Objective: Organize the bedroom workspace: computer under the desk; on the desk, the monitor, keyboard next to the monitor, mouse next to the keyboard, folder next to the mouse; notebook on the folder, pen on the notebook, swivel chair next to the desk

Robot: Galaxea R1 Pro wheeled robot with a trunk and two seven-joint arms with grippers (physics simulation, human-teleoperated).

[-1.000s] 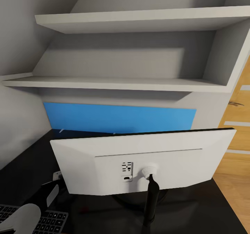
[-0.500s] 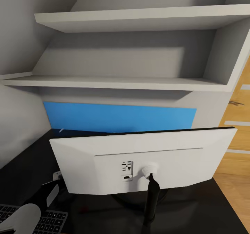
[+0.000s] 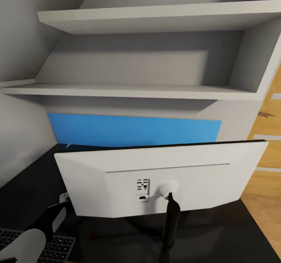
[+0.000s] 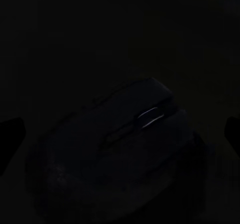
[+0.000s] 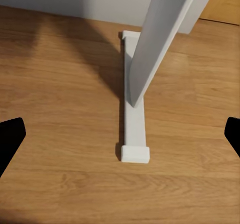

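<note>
Hovering over the mouse [image 4: 125,144], the left gripper [image 4: 120,129] has wide jaws, their dark tips at either edge of the very dim left wrist view, and nothing is gripped. Judged step: taking the mouse, so the jaws should straddle its flanks squarely before they close. On the glossy black bench [image 3: 23,177] the monitor [image 3: 156,177] stands with its white back toward the viewer; the keyboard [image 3: 58,247] lies at its seven o'clock. Grey shelves [image 3: 148,91] and a blue wall panel [image 3: 132,130] rise behind. The right gripper [image 5: 120,134], likewise wide, hangs above wooden floor [image 5: 60,109] and a white leg [image 5: 134,129].
</note>
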